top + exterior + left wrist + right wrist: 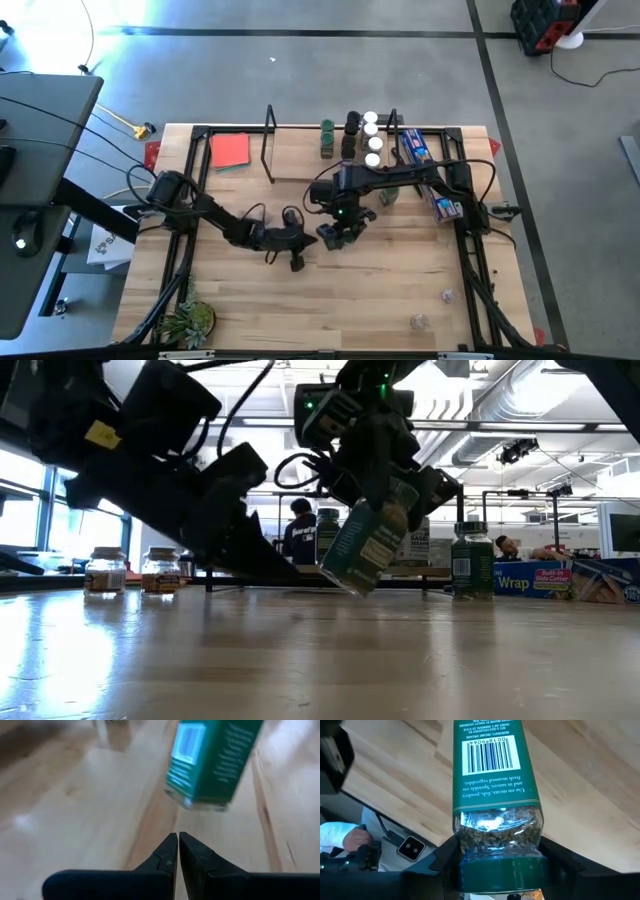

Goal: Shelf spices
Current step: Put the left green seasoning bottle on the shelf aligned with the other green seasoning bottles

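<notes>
Green-labelled oregano jar (pixel 495 795) is clamped at its green lid by the right pincer (pixel 345 232), held tilted just above the counter (pixel 320 660) near its middle. The left pincer (pixel 178 851) is fully closed, empty, just beside it. The shelf (pixel 300 170) stands at the far edge.

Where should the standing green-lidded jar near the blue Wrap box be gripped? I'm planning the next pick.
Probably around the neck just under the green lid of the standing jar, coming from above: it stands upright, free of the Wrap box, with open air overhead.
</notes>
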`<state>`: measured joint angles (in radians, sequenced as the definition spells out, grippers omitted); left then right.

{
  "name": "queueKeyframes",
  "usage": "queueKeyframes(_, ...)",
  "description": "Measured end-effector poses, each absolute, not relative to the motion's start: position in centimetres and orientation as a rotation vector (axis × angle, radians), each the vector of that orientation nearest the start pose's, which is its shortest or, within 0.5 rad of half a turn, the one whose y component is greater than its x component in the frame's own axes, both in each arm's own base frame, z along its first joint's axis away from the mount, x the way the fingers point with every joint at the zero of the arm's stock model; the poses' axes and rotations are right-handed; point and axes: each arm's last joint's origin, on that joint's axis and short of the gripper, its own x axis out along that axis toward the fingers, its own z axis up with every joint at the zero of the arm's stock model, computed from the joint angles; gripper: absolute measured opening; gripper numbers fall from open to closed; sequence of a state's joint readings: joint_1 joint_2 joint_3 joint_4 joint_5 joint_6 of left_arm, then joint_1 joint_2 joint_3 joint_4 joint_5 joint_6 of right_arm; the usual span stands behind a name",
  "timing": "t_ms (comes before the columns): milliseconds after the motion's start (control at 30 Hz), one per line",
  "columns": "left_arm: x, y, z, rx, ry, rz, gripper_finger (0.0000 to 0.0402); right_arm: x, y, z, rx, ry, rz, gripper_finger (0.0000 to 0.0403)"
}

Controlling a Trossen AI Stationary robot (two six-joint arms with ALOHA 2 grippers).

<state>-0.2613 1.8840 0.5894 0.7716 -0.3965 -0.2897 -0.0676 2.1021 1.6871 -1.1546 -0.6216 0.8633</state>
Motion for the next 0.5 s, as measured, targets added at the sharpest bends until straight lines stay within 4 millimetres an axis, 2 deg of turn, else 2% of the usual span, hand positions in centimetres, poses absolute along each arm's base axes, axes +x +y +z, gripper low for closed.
queueKeyframes(367, 32.4, -5.6, 9.7, -0.093, 0.557, 0.298, 0.0014, 40.7, -1.1, 18.9, 1.192, 1.625, -0.239, 0.0190)
queueKeyframes(500, 32.6, -5.3, 9.8, -0.084, 0.564, 0.284, 0.0014, 40.8, -1.0, 18.7, 1.179, 1.631, -0.223, 0.0190)
